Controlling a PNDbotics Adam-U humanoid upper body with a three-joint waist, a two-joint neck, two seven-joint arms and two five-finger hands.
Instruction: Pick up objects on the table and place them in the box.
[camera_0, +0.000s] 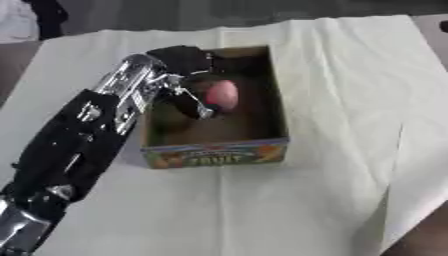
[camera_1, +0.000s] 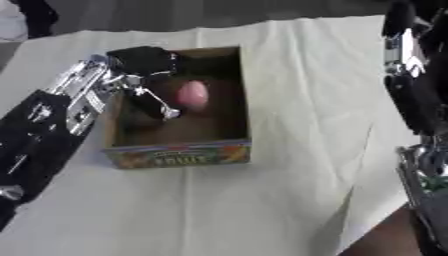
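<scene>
Pink object (camera_0: 222, 94) released from left robot hand (camera_0: 186, 75), inside box (camera_0: 214, 153)

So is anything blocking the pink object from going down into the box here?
Nothing visible does. The left hand is over the open box with the pink object released from its fingers, already inside the walls. Around it the box floor looks bare.

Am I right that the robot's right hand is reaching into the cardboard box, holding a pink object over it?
Not quite: it is the left hand, coming in from the view's left, that reaches into the cardboard box, and it has released the pink object there. The left eye view shows this. The right arm only appears at the right edge of the right eye view.
</scene>
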